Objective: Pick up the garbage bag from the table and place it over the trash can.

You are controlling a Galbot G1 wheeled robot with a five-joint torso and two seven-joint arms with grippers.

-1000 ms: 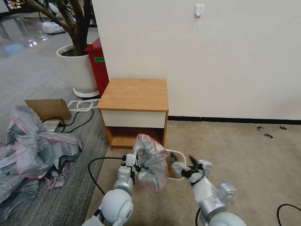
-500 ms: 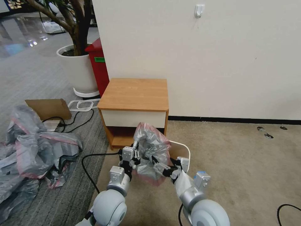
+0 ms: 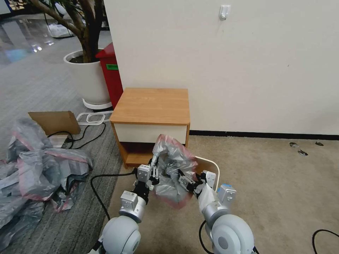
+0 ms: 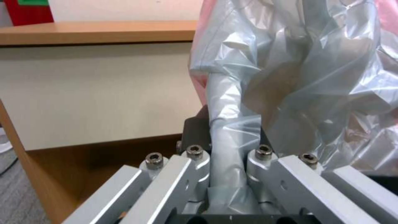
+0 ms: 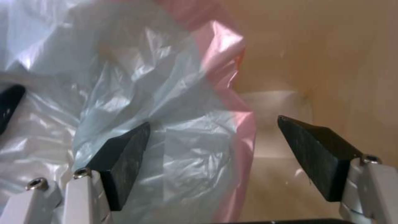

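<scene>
Beige carpet meets a bare cream wall behind the table, a small wooden nightstand whose top carries nothing. Low in front of it, at about six o'clock from the drawer front, hangs the garbage bag, a thin grey film edged in pink, held off the floor between both arms. The left gripper is clamped on a twisted rope of the bag's plastic, the bunched film running straight down between its closed jaws in the left wrist view. The right gripper sits at about four o'clock from the bag's middle with its jaws spread; in the right wrist view one dark pad lies against the film and the other stands clear, the pink band falling between them. The trash can peeks out just behind the bag at about three o'clock, its cream rim partly hidden. The bag looks nearly weightless, limp and slick, likely to slide or tear under a hard pull; the pink rim band appears the soundest place to grip for stretching the mouth open.
</scene>
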